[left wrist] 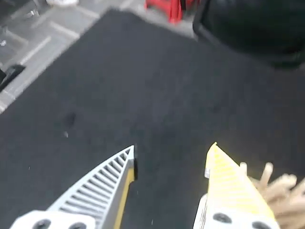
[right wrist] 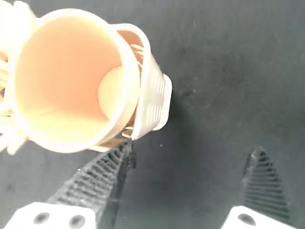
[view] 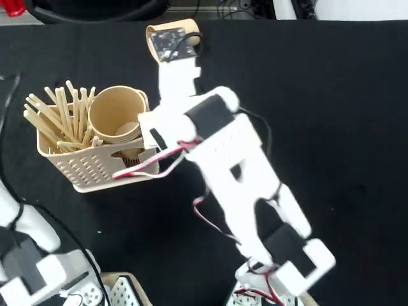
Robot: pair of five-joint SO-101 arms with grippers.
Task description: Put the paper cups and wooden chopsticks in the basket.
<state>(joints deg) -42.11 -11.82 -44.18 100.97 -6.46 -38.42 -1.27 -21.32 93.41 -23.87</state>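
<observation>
Mostly black table point(view: 331, 95), basket point(view: 89, 169), grey floor point(left wrist: 33, 38)

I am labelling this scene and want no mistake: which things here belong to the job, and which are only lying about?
For the job: basket, wooden chopsticks and paper cups standing in it, open right pincer beside the basket, open left pincer.
Only lying about: red object past the table's far edge, black table cover.

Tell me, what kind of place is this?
Probably a robotics lab or workshop: white robot arms stand at a black cloth-covered table, with grey floor beyond its edge.
</observation>
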